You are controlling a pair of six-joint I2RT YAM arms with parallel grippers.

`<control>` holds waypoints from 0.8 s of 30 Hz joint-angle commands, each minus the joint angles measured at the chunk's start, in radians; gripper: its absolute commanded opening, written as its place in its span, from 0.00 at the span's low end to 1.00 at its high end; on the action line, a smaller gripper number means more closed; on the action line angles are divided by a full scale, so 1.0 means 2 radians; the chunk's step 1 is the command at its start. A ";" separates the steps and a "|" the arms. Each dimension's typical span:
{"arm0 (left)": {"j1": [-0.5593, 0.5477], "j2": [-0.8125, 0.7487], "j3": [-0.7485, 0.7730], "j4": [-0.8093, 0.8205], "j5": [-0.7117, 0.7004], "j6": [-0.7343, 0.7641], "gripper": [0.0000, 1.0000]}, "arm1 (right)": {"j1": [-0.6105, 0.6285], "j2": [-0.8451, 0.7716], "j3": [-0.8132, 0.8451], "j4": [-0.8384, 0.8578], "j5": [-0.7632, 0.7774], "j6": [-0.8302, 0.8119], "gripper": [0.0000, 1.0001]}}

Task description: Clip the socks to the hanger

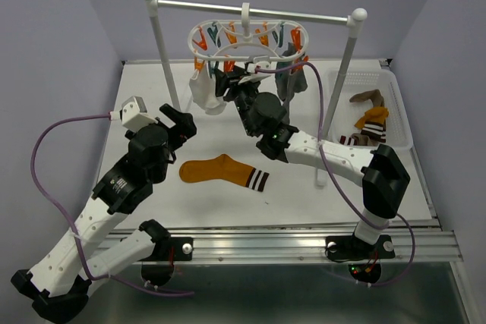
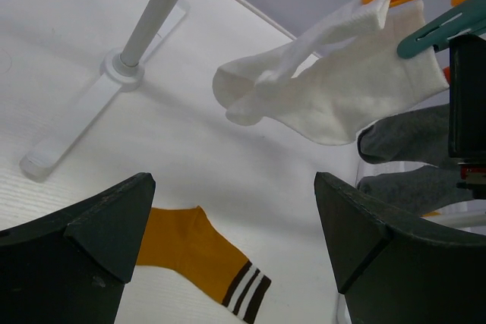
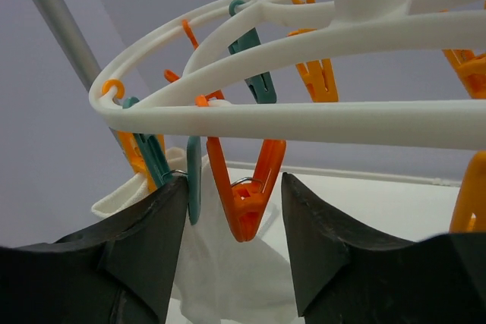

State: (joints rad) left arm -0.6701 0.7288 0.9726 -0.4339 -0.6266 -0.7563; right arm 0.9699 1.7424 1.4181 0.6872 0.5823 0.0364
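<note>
Right gripper [image 3: 235, 214] sits half-closed astride orange clip [image 3: 244, 187], just under the hanger [image 3: 304, 123] rim; can't tell if it's pressing. Squeeze the handles above the spring and keep teal clip [image 3: 194, 187] off the left pad. Left gripper [image 2: 234, 202] is spread wide and empty, with mustard sock [image 2: 190, 252] just below on open table. White sock [image 2: 334, 96] hangs ahead-right.

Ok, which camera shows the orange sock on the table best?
Top external: the orange sock lies whole and unobstructed. Left wrist shows only part of the sock, the rest hidden. Right wrist misses it.
</note>
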 commanded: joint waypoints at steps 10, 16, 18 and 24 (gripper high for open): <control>0.003 -0.006 -0.002 0.009 -0.002 0.007 0.99 | -0.006 -0.005 -0.047 0.133 0.004 -0.043 0.49; 0.002 -0.002 -0.003 0.010 0.004 0.012 0.99 | -0.006 -0.006 -0.056 0.154 -0.004 -0.070 0.48; 0.003 -0.002 -0.004 0.011 0.003 0.012 0.99 | -0.010 -0.009 -0.059 0.155 -0.006 -0.076 0.45; 0.003 -0.005 -0.006 0.016 0.002 0.016 0.99 | -0.010 -0.033 -0.079 0.148 -0.031 -0.088 0.53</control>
State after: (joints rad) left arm -0.6701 0.7296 0.9722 -0.4381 -0.6060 -0.7464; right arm 0.9554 1.7405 1.2839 0.9272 0.5510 -0.1013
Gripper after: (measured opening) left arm 0.989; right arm 0.482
